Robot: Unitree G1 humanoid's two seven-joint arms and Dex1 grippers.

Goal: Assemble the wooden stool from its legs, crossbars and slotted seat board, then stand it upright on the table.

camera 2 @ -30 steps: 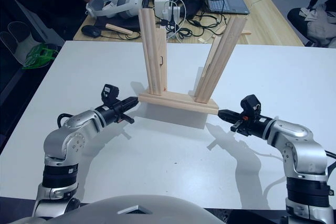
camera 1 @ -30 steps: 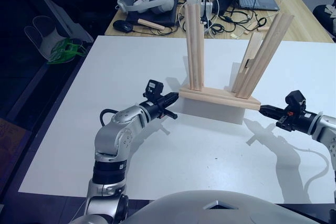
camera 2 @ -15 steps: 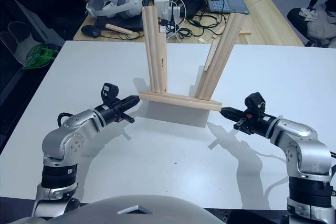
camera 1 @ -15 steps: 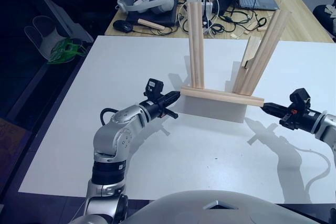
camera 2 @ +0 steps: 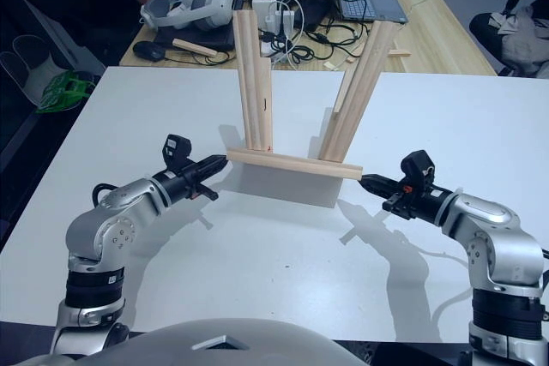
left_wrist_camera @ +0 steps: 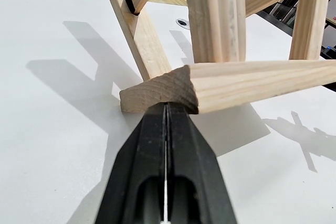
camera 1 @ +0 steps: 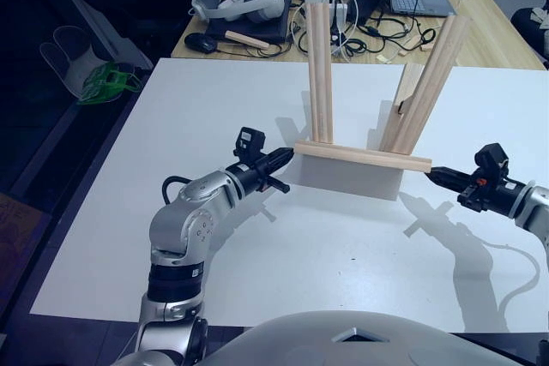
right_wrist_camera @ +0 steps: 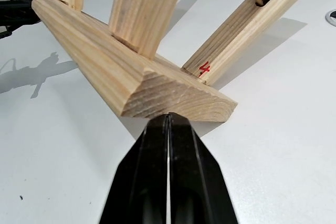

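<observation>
1. White table (camera 1: 214,109) is the work surface; a cluttered desk (camera 1: 480,40) stands behind it at 12 o'clock.
2. The stool (camera 1: 360,153) is near the table's centre, upside down and tilted. Its seat board (camera 1: 343,151) is low and its legs (camera 1: 320,75) point up toward 12 and 1 o'clock.
3. The left gripper (camera 1: 289,156) at 9 o'clock of the seat and the right gripper (camera 1: 432,171) at 3 o'clock both have fingers pressed together, with their tips against the board's ends.
4. The step seems to be turning the assembled stool over. The next move needs an even lift on both ends, or the board may slip off.

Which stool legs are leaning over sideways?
The two legs at the right claw's end of the seat board lean outward, away from the middle. The two legs near the left claw stand straight up.
</observation>
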